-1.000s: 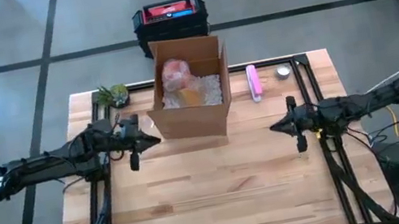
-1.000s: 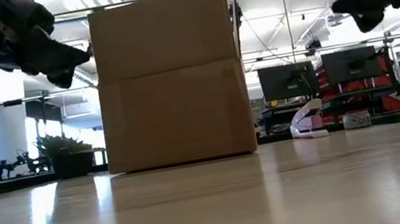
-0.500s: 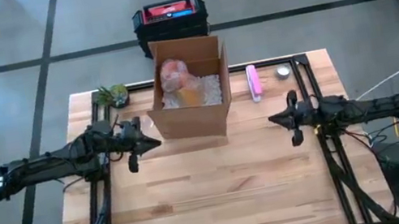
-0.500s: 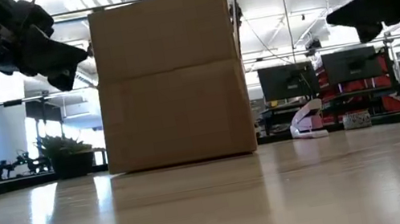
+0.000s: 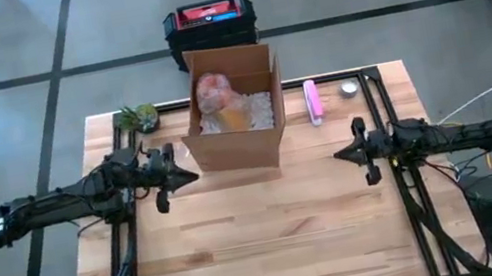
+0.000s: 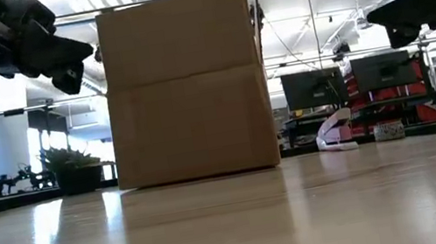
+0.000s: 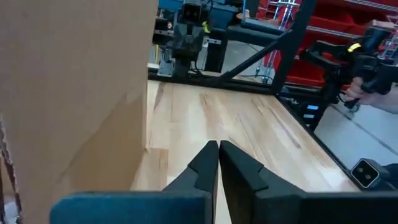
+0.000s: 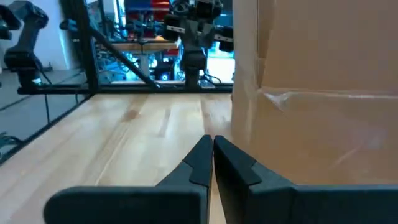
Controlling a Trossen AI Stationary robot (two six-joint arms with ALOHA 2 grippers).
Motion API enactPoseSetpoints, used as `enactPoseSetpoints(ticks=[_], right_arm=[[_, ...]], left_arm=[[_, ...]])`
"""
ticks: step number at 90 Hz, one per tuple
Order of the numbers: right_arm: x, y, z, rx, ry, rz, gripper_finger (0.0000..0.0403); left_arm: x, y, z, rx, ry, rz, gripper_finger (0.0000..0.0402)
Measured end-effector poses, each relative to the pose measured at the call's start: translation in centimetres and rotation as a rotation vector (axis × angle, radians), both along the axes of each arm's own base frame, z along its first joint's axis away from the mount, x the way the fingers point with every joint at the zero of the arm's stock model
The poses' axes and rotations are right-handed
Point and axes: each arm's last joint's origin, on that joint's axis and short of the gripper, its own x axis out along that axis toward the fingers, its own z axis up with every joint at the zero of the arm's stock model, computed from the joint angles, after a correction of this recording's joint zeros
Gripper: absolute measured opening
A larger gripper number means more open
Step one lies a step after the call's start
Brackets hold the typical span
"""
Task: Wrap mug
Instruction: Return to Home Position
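The bubble-wrapped mug [image 5: 217, 90] is tucked inside the open cardboard box [image 5: 233, 150], flanked by left gripper [image 5: 194, 175] and right gripper [image 5: 337, 154], both closed empty.

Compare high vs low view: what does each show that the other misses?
High only: the open top of the cardboard box, with the wrapped mug inside on white filler, and a black-and-red case on the floor beyond the table. Low only: the room behind, with monitors. Both: the box, potted plant, pink stapler, and the left pincer and right pincer, both shut and empty, either side of the box.
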Motion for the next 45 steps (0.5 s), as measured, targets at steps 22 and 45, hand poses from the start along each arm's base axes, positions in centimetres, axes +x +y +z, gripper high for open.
enactPoseSetpoints(ticks=[22, 45], right_arm=[[-0.01, -0.35, 0.02, 0.037, -0.007, -0.049, 0.0], [-0.01, -0.56, -0.03, 0.095, -0.01, -0.072, 0.0]], left_arm=[[-0.02, -0.01, 0.05, -0.001, -0.005, 0.0, 0.0007], [0.0, 0.0, 0.32, -0.006, -0.032, 0.002, 0.0002]])
